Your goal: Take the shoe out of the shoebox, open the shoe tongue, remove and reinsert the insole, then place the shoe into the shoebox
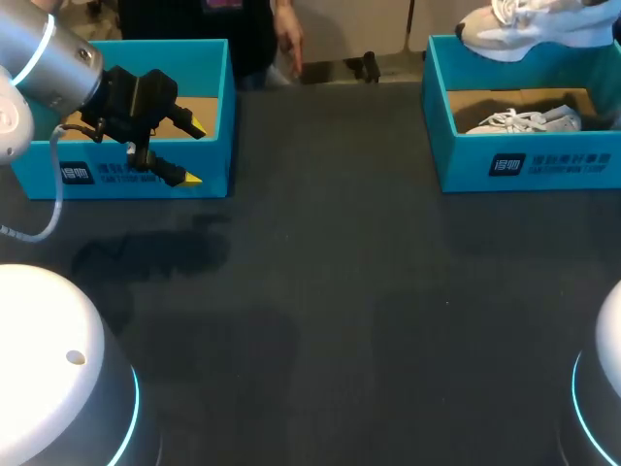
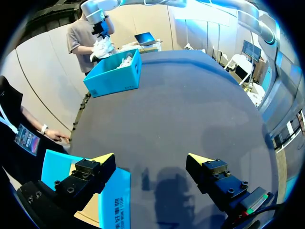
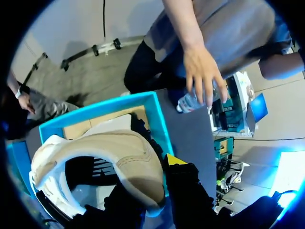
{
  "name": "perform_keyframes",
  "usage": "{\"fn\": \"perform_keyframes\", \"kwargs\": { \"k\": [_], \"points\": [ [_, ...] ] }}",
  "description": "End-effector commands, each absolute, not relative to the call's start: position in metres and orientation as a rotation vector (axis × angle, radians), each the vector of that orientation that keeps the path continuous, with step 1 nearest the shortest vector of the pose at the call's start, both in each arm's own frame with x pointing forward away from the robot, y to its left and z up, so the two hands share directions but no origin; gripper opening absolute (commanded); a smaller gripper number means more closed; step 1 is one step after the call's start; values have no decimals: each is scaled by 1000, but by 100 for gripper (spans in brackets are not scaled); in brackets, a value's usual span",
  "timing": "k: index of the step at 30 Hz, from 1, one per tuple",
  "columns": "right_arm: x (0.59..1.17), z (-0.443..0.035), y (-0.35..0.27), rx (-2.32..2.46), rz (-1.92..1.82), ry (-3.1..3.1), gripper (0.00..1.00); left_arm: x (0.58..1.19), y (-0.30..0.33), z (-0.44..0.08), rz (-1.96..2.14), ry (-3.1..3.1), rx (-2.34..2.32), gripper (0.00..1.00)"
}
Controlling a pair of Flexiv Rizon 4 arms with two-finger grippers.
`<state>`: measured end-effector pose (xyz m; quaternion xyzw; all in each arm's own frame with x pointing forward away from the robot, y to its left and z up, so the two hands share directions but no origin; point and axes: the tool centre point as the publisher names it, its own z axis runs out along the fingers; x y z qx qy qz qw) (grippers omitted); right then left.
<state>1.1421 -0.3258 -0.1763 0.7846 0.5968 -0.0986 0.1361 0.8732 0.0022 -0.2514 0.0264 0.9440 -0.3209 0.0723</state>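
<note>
The left arm, at the upper left of the head view, is a smooth silver-grey tube with a thin cyan light band and a pale cable looping beneath it. The left end effector is black and blocky, with 2 fingers ending in bright yellow wedge tips. The left wrist view shows round screw heads on each finger block and a small red-and-green marking on 1. 2 white domed bases with glowing cyan rings fill the lower corners of the head view. The right end effector is black, with 1 yellow tip showing.
</note>
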Motion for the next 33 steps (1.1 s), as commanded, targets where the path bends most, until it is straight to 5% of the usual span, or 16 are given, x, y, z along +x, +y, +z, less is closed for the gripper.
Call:
{"fn": "perform_keyframes", "kwargs": {
  "k": [1,33],
  "points": [
    [1127,-189,-323,2258,-248,1695,0,873,3,-251,-961,2838,79,100],
    [1142,-271,-327,2293,-250,1451,0,873,3,-251,-961,2838,79,100]
  ]
}}
